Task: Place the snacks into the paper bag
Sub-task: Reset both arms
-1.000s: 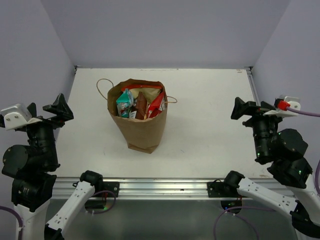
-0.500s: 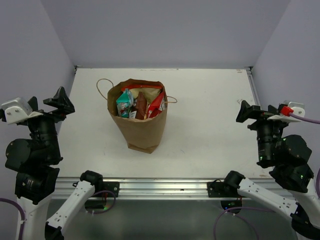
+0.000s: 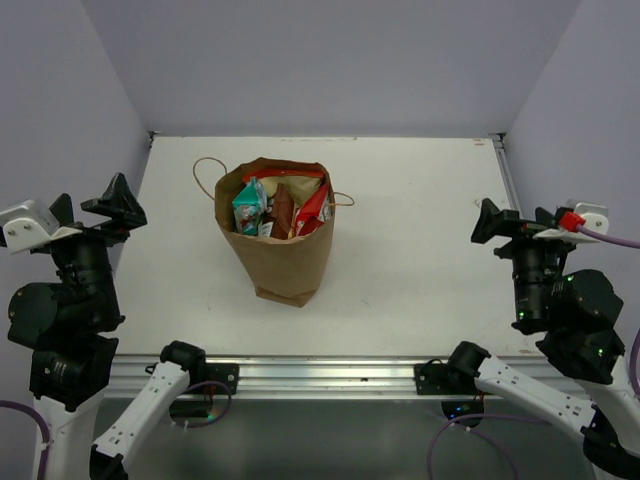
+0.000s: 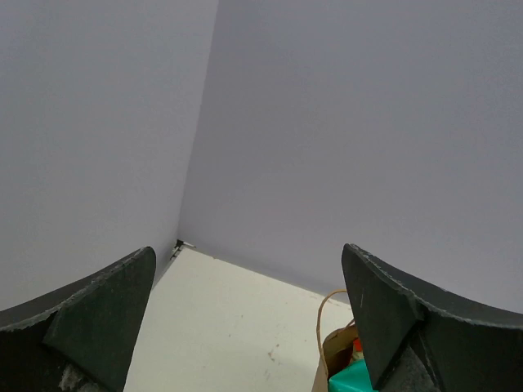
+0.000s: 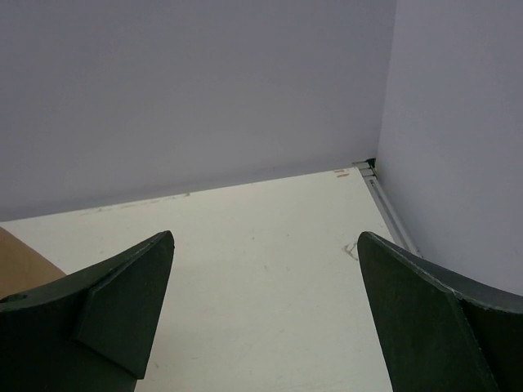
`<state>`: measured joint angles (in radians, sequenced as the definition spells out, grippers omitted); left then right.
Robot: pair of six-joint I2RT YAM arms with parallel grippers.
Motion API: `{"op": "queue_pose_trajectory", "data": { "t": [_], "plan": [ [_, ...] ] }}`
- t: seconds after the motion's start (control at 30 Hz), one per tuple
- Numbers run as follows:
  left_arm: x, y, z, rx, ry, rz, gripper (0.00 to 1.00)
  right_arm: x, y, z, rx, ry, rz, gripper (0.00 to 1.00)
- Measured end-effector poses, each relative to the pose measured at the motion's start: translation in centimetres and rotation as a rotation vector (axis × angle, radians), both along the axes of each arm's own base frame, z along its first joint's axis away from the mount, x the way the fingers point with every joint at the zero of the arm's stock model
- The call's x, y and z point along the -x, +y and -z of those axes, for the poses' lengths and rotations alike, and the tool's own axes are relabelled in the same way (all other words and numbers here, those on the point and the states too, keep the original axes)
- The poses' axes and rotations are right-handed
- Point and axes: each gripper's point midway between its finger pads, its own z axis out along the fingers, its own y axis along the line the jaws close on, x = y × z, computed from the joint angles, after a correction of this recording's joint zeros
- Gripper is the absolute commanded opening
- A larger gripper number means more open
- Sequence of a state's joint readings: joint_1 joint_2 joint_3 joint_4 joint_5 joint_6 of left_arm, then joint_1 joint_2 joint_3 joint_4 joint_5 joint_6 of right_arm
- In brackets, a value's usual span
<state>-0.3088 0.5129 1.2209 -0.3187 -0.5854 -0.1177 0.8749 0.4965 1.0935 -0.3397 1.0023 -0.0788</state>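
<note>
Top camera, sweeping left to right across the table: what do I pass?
Left gripper, open → paper bag, upright, with the teal packet and then the red packet showing in its mouth → right gripper, open.

You have one paper bag (image 3: 290,255) between your two tools, the left tool (image 3: 92,205) and the right tool (image 3: 515,222). It has two loop handles (image 3: 203,172). At least four snacks (image 3: 247,210) show in its mouth — crowding hides any others.
</note>
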Motion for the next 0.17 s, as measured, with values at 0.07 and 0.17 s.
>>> {"op": "queue_pose_trajectory", "data": {
  "t": [0.07, 0.17],
  "plan": [
    [0.05, 0.03, -0.04, 0.003, -0.003, -0.001, 1.00, -0.02, 0.05, -0.12, -0.003, -0.004, -0.002, 0.98],
    [0.09, 0.07, -0.04, 0.005, -0.003, -0.002, 1.00, -0.03, 0.11, -0.32, -0.008, -0.012, -0.006, 0.99]
  ]
}}
